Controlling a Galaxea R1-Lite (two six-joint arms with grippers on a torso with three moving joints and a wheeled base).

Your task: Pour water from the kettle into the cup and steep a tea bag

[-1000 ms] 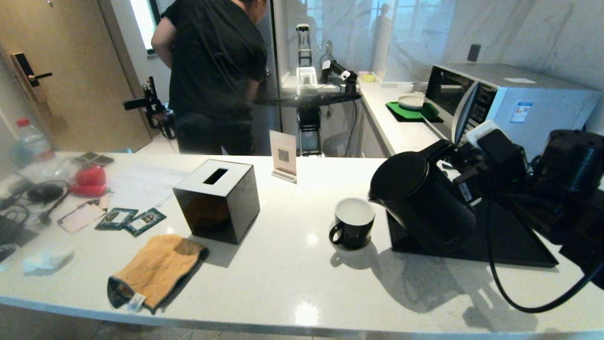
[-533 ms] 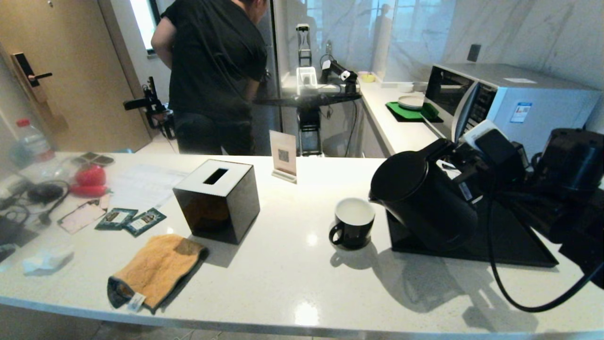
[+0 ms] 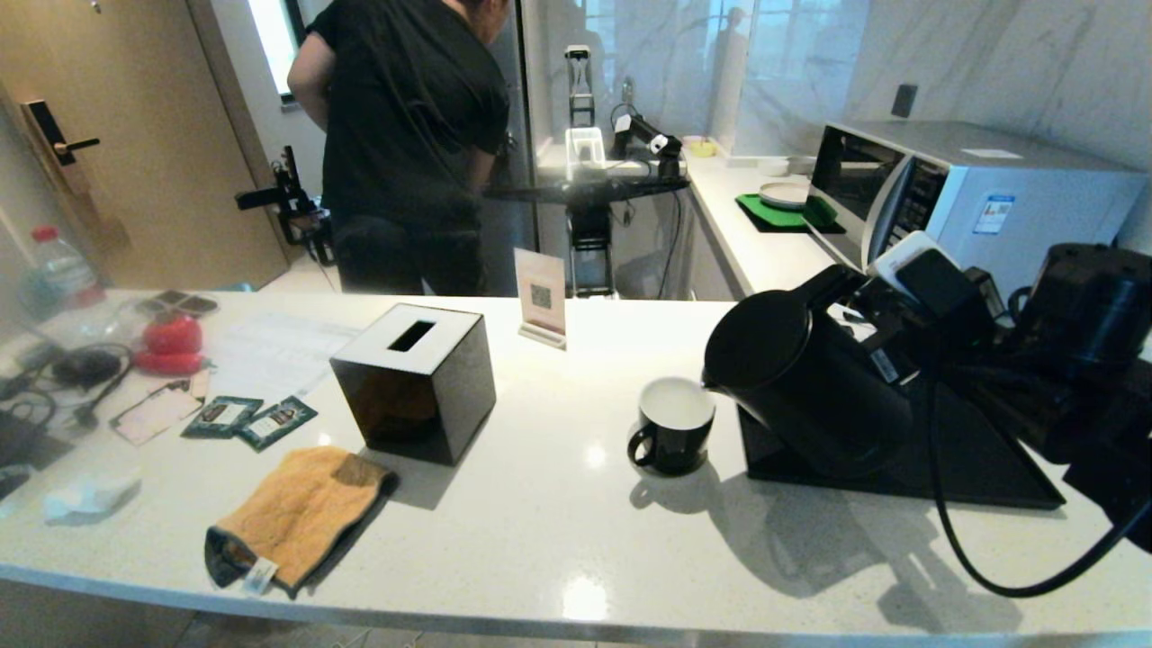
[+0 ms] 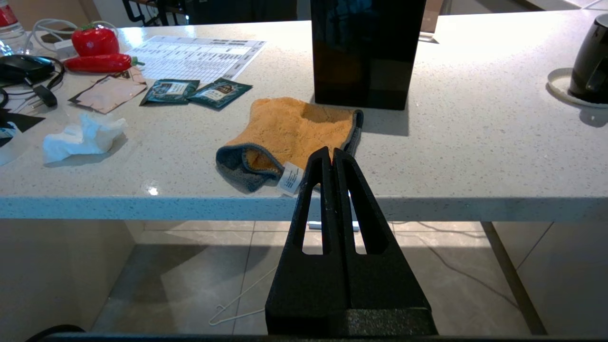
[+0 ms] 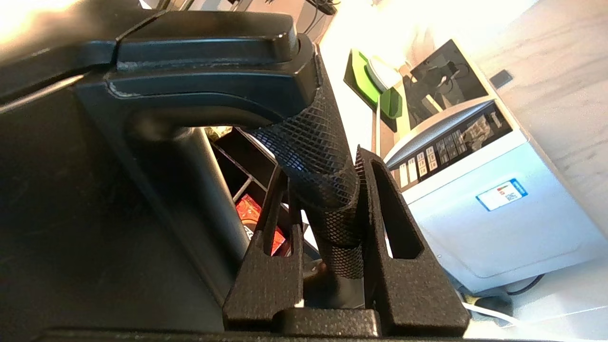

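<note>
The tall black kettle (image 3: 805, 387) leans over the black tray (image 3: 981, 472), its spout right at the rim of the cup (image 3: 673, 436). My right gripper (image 3: 886, 328) is shut on the kettle's textured loop handle (image 5: 316, 161), which sits between both fingers in the right wrist view. The cup is a glossy black mug with a white inside, and it stands on the counter left of the tray. No stream of water shows. I see no pale grey-green tea bag. My left gripper (image 4: 331, 152) is shut and empty, above the counter's front edge.
A black cube tissue box (image 3: 414, 382) and an orange cloth (image 3: 297, 513) lie left of centre. Two dark green packets (image 3: 247, 418), a beige packet (image 3: 160, 412) and red peppers (image 3: 169, 344) are at far left. A microwave (image 3: 972, 198) is behind the kettle. A person stands beyond the counter.
The kettle has tipped slightly further toward the cup, and the right wrist has shifted a little to the left with it. The cup and the left arm have not moved.
</note>
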